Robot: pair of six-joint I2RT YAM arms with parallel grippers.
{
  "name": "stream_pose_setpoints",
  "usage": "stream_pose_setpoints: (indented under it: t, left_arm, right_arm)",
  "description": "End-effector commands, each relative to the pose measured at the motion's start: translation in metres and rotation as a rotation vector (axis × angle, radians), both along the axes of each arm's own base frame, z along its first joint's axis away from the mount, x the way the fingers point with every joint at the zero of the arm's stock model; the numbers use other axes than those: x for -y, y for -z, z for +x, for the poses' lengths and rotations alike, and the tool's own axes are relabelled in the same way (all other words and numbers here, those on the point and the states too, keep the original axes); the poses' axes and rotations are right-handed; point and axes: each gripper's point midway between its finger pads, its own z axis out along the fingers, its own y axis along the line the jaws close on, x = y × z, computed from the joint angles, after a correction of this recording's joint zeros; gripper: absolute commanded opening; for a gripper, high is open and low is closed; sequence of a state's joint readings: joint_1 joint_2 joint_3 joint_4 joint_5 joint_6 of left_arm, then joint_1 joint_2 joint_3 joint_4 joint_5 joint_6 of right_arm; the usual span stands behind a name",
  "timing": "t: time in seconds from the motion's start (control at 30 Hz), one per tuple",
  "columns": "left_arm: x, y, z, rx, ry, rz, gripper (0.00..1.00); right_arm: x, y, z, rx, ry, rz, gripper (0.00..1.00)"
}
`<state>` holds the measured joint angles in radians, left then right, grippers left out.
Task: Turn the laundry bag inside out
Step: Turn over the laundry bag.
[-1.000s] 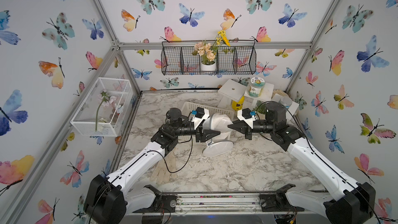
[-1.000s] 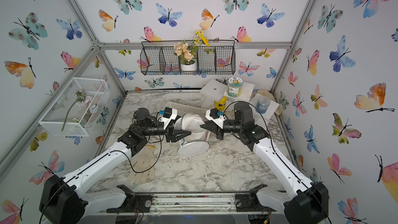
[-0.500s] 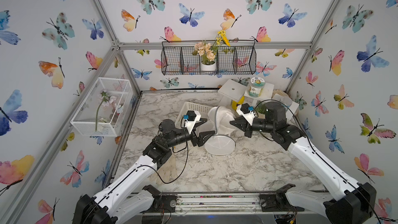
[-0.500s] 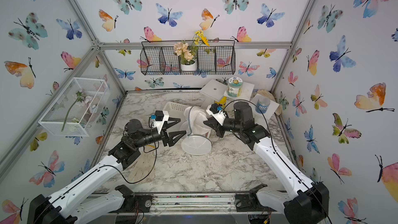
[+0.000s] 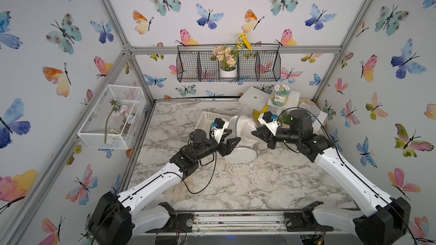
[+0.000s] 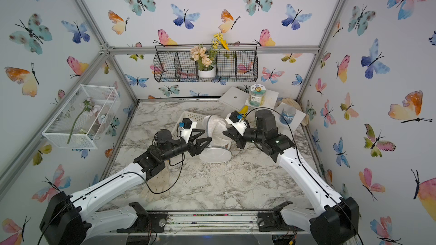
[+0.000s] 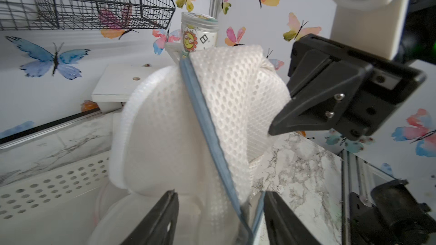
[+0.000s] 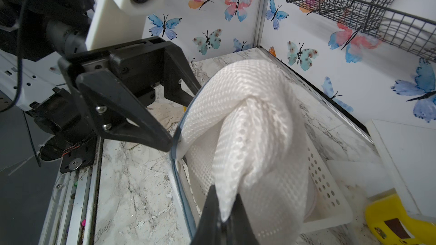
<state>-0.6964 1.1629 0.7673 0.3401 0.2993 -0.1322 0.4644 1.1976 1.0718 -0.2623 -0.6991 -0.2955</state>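
Right hand [image 8: 224, 192] pinches laundry bag [image 5: 244, 127] mesh at three o'clock; left hand [image 7: 219, 193], half-wide at eight o'clock, straddles the blue rim [image 7: 207, 126]: close squarely, then peel.

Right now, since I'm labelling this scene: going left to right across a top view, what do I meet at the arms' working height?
White wire box → left gripper → laundry bag → right gripper.
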Motion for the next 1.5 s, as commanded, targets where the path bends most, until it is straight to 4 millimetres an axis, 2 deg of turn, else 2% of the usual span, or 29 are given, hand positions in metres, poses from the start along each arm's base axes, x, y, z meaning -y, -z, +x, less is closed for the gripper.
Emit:
stream_pose_setpoints:
  t: [0.0,0.1,0.23,0.27,0.4,0.47,0.53,0.57,0.63,0.7,0.77,0.87,1.0,1.13,1.2,1.23,1.33,1.47]
  left_arm:
    - [-0.002,-0.015,0.015,0.037,-0.069,-0.018,0.5]
    - [0.002,-0.017,0.015,0.041,-0.051,-0.016,0.35]
    - [0.005,-0.021,0.012,0.057,-0.022,-0.014,0.02]
    - [0.004,-0.023,0.011,0.065,-0.019,-0.008,0.0]
    - [-0.009,-0.042,0.007,0.112,-0.033,0.015,0.0]
    - [-0.02,-0.056,0.006,0.133,-0.039,0.012,0.0]
    - [-0.03,-0.067,0.008,0.139,-0.036,0.008,0.0]
    - [-0.035,-0.073,0.012,0.135,-0.041,0.007,0.0]
    - [-0.042,-0.072,0.023,0.102,-0.063,0.036,0.0]
    - [-0.049,-0.062,0.037,0.046,-0.087,0.08,0.0]
    - [-0.053,-0.044,0.049,-0.024,-0.083,0.123,0.0]
    - [-0.05,-0.021,0.055,-0.086,-0.049,0.166,0.0]
    - [-0.043,-0.001,0.059,-0.146,-0.003,0.169,0.0]
    - [-0.034,0.012,0.051,-0.177,0.073,0.153,0.0]
    - [-0.032,0.016,0.045,-0.186,0.095,0.131,0.09]
    - [-0.032,0.017,0.043,-0.192,0.102,0.118,0.19]
    - [-0.032,0.022,0.036,-0.203,0.119,0.098,0.32]
    - [-0.033,0.027,0.029,-0.203,0.127,0.076,0.34]
  right_arm:
    - [-0.003,-0.013,-0.006,0.003,-0.03,0.024,0.02]
    - [-0.002,-0.013,-0.008,0.006,-0.029,0.025,0.02]
    - [0.002,-0.012,-0.007,0.011,-0.005,0.014,0.02]
    - [0.004,-0.011,-0.004,0.014,0.016,0.002,0.02]
    - [0.02,0.004,0.007,0.022,0.118,-0.104,0.02]
    - [0.028,0.026,0.005,0.002,0.121,-0.204,0.02]
    - [0.031,0.043,-0.005,-0.019,0.07,-0.27,0.02]
    - [0.031,0.047,-0.012,-0.009,0.037,-0.281,0.02]
    - [0.028,0.045,-0.027,0.015,-0.03,-0.26,0.02]
    - [0.025,0.038,-0.038,0.042,-0.085,-0.232,0.02]
    - [0.023,0.028,-0.047,0.081,-0.132,-0.21,0.02]
    - [0.022,0.011,-0.057,0.153,-0.182,-0.185,0.03]
    - [0.018,-0.02,-0.065,0.233,-0.212,-0.111,0.03]
    - [0.016,-0.058,-0.048,0.278,-0.085,0.014,0.03]
    - [0.017,-0.074,-0.038,0.263,-0.01,0.103,0.03]
    - [0.016,-0.08,-0.035,0.254,0.012,0.144,0.03]
    - [0.015,-0.085,-0.027,0.189,0.058,0.228,0.02]
    - [0.017,-0.085,-0.008,0.117,0.161,0.275,0.03]
